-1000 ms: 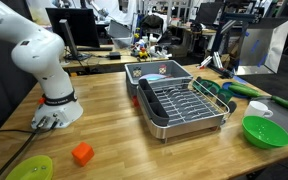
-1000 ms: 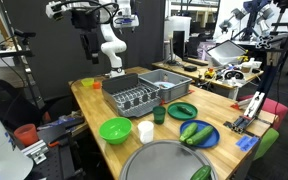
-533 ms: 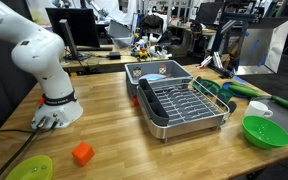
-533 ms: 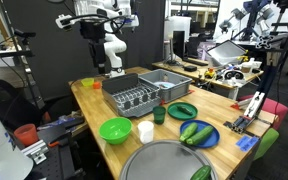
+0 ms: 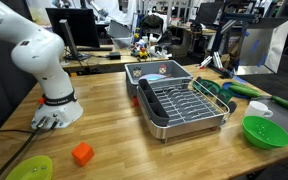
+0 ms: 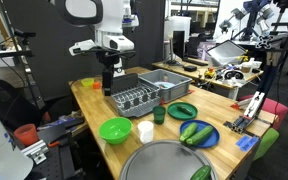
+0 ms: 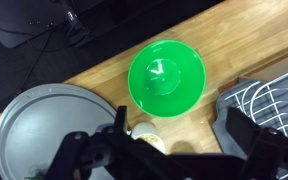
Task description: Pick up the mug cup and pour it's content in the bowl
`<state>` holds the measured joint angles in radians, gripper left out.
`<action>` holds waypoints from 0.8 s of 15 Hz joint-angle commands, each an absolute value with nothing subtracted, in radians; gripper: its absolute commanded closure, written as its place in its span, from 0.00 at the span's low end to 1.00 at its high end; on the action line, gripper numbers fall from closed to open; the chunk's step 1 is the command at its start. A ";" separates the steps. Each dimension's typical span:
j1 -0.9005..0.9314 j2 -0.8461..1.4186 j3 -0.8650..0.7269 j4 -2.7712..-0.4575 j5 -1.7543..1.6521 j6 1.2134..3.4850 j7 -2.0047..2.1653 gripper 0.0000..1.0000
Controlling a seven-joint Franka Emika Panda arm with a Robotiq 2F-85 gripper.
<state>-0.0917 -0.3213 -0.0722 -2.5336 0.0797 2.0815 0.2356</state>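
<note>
Two things flank our gripper (image 7: 174,135) in the wrist view, a grey round lid (image 7: 39,130) and the dish rack (image 7: 274,95). Below our wide, empty fingers (image 7: 252,135) sits the mug cup (image 7: 150,134), the bowl (image 7: 166,78) just beyond it; we hang pointing straight down.

Both exterior views were evenly lit by diffuse overhead room light. The wooden table (image 5: 114,120) showed only soft, short shadows, and fine detail was limited by low resolution. In the wrist view, the bowl (image 7: 166,78) carried small white glare spots near its centre. The gripper (image 7: 174,130) was dark and out of focus, and the upper left corner was in shadow.
</note>
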 commanded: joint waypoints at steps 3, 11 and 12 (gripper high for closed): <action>-0.098 -0.330 -0.064 -2.531 0.082 2.078 0.233 0.00; -0.101 -0.263 -0.115 -2.507 0.218 2.107 0.219 0.00; -0.106 -0.232 -0.133 -2.500 0.264 2.116 0.214 0.00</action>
<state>-0.0921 -0.3142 -0.0918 -2.5312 0.1505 2.0925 0.2355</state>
